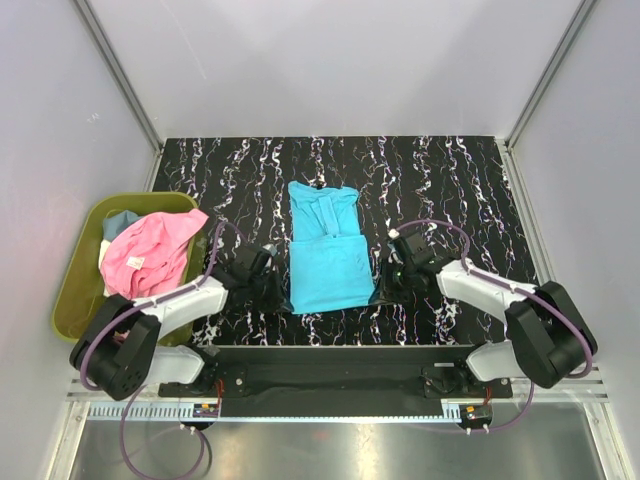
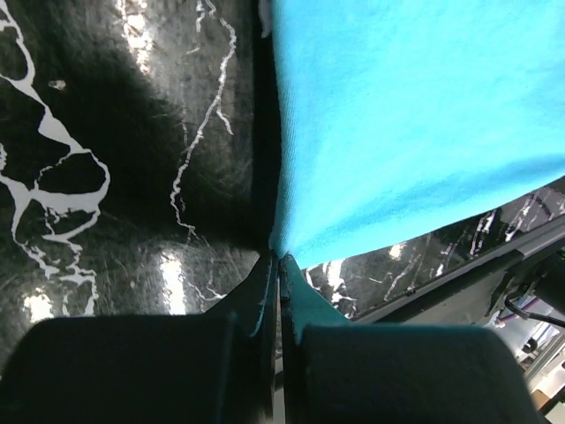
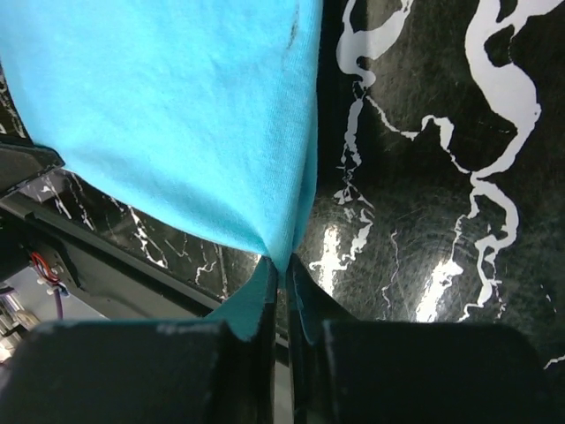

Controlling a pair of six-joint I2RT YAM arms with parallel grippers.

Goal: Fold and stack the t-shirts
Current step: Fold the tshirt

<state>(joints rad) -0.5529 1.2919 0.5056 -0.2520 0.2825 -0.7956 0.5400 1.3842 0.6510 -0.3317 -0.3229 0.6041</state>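
A turquoise t-shirt (image 1: 325, 248) lies lengthwise on the black marbled table (image 1: 450, 180), its near part doubled over itself. My left gripper (image 1: 277, 290) is shut on the shirt's near left corner (image 2: 281, 247). My right gripper (image 1: 383, 288) is shut on the near right corner (image 3: 284, 252). In both wrist views the cloth (image 2: 415, 115) fans out from the pinched tip, and the cloth (image 3: 177, 115) hangs slightly off the table. A pink t-shirt (image 1: 150, 250) is heaped in the bin over a grey-blue one (image 1: 118, 224).
An olive-green bin (image 1: 75, 285) stands at the table's left edge beside my left arm. The black base rail (image 1: 340, 365) runs along the near edge. White walls close in the table on three sides.
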